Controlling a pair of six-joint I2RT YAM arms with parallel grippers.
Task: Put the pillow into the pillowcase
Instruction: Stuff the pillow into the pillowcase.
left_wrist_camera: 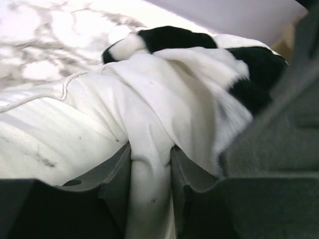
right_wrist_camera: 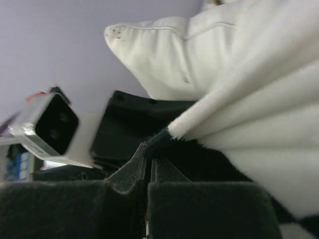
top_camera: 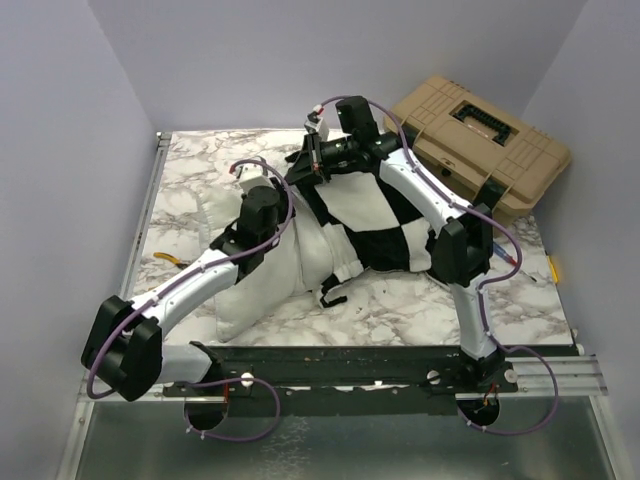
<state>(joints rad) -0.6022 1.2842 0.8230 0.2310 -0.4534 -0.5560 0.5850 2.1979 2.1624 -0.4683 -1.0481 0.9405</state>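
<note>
On the marble table (top_camera: 400,310), pillow cloth runs between the left arm's fingers, and pillowcase fabric between the right arm's.

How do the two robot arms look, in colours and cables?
Both the left arm and the right arm have white link shells with black joints and black bases. Thin purple cables loop along them. The gripper fingers look dark grey.

The pillow (top_camera: 275,290) is matt, faintly smudged white cloth with a piped seam. The pillowcase (top_camera: 375,225) looks fleecy and soft. The worktop (top_camera: 400,310) is smooth marble-patterned. The case (top_camera: 485,145) is matt tan plastic.
</note>
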